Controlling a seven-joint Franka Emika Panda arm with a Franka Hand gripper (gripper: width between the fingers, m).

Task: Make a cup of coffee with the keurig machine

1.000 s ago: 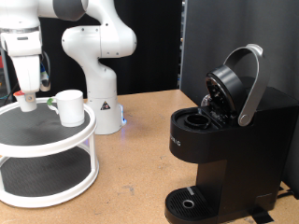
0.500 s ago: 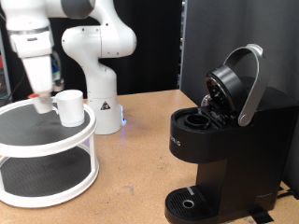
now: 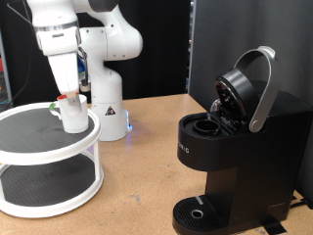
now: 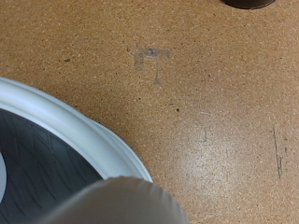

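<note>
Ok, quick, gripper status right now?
Gripper: shut on the small red-topped pod, carrying it in front of the cup on the white rack.

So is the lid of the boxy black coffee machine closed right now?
No, the boxy black coffee machine has its grey-handled lid tilted up, exposing the pod chamber.

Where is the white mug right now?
In the exterior view the cup stands at the left, on the top shelf of the round white two-tier stand, just behind the gripper and far from the keurig machine.
</note>
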